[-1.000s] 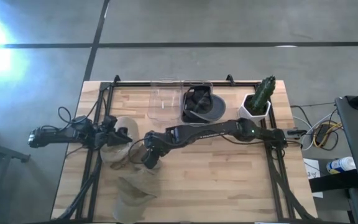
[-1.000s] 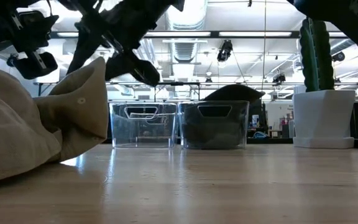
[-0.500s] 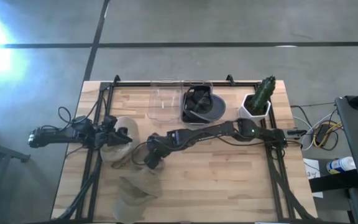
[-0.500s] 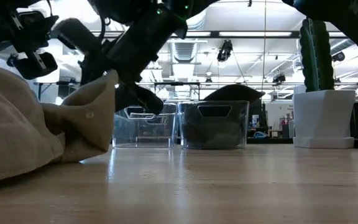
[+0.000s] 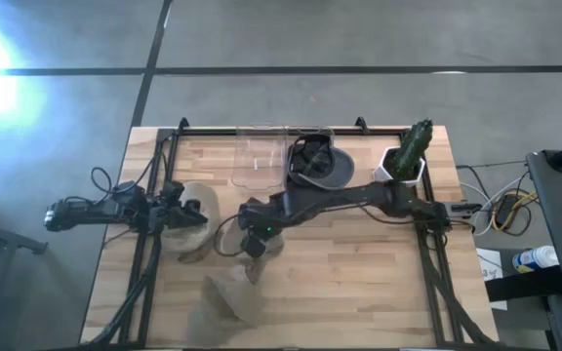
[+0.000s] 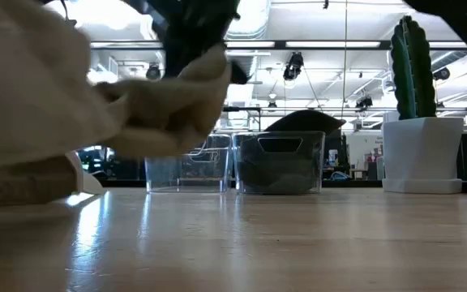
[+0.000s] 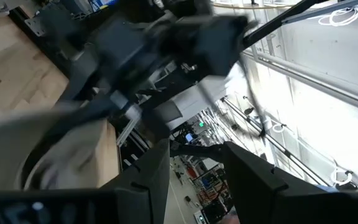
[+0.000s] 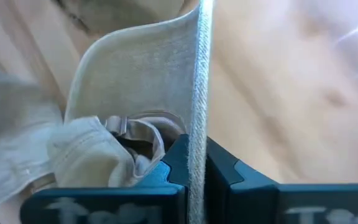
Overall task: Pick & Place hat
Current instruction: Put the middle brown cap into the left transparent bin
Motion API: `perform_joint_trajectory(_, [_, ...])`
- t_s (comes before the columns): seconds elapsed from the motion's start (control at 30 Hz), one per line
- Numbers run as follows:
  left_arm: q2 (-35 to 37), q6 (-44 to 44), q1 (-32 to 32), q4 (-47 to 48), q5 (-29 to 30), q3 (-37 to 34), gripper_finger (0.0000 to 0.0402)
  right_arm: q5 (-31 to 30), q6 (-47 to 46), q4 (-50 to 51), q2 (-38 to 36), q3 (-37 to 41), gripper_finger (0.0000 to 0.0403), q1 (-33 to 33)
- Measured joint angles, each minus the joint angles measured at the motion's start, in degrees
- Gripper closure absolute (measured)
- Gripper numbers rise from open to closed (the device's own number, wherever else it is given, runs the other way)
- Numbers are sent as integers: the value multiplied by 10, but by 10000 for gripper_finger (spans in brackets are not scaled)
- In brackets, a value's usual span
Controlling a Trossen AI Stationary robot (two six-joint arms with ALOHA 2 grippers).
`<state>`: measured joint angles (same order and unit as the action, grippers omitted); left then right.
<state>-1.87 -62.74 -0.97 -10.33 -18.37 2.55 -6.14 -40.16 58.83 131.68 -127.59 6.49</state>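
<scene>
A beige hat [image 5: 230, 298] [image 8: 129, 81] hangs from my right gripper [image 5: 252, 250] [image 8: 194, 171], which is shut on it over the table's middle left. The low view shows this hat [image 6: 160, 105] raised and blurred. A second beige hat [image 5: 187, 237] lies on the table at the left. My left gripper [image 5: 193, 216] [image 7: 194, 177] stands open just above it with nothing between its fingers. A dark hat [image 5: 312, 161] sits in a clear bin at the back. My right gripper pinches the edge of the beige hat's brim [image 8: 199, 118] between its two fingers, the stitched edge running straight through the gap. The fingers come from above, pointing down. The hat hangs below them toward the table's near edge. Whether its lower end rests on the table does not show.
Two clear bins stand side by side at the far edge: an empty one [image 5: 259, 161] and the one with the dark hat [image 5: 305, 141]. A cactus in a white pot [image 5: 406, 156] stands at the far right. Bare wood lies to the right and front.
My right gripper has shut on the beige hat's brim, then gone up and a little toward the table's right edge. The hat, which lay heaped on the table, has been pulled up and drawn along with it. The left arm has kept still.
</scene>
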Motion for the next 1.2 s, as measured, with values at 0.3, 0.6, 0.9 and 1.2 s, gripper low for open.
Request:
perform_joint_trajectory(0.3, [0,1,0,2,0,0,259,-331,-62,19,-121,-4,389,-6])
perform_joint_trajectory(0.6, [0,1,0,2,0,0,259,-372,-47,22,-84,-2,389,-96])
perform_joint_trajectory(0.9, [0,-15,0,0,1,0,259,-329,-44,16,-55,0,389,-162])
perform_joint_trajectory(1.2, [0,-14,0,1,4,0,259,-453,-14,-65,-70,-75,390,-166])
